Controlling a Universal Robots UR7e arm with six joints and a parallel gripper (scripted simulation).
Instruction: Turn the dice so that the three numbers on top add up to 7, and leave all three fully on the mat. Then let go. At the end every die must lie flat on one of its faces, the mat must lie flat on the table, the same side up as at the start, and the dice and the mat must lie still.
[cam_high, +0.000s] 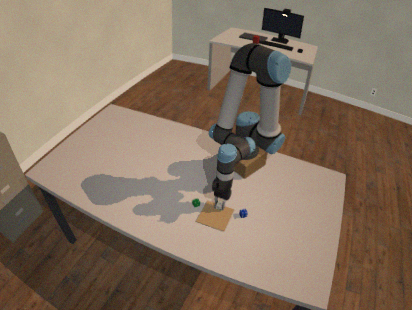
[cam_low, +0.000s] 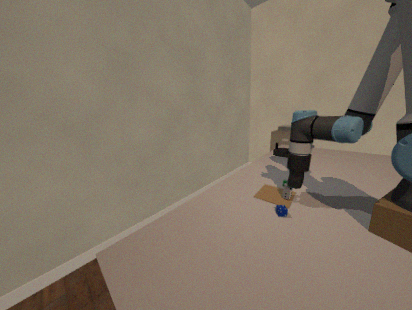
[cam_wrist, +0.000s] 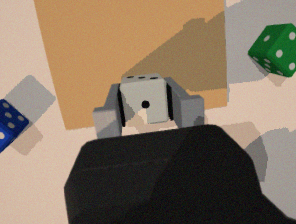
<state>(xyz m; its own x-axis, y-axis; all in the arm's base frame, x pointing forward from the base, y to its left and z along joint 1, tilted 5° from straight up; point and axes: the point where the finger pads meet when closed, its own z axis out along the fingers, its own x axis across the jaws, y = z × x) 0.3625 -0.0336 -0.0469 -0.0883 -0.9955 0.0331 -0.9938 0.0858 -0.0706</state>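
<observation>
My gripper (cam_wrist: 142, 94) is shut on a white die (cam_wrist: 145, 97) and holds it low over the near edge of the tan mat (cam_wrist: 132, 52). The die's face toward the wrist camera shows one pip. In the top view the gripper (cam_high: 219, 202) hangs over the mat's back edge (cam_high: 215, 217). A green die (cam_wrist: 274, 49) lies on the table off the mat to one side, also seen in the top view (cam_high: 196, 203). A blue die (cam_wrist: 7, 124) lies on the table off the mat on the other side, also in the top view (cam_high: 243, 213) and the exterior view (cam_low: 282, 211).
A brown box (cam_high: 251, 163) stands on the table at the arm's base, behind the mat. The table's front edge runs a short way in front of the mat.
</observation>
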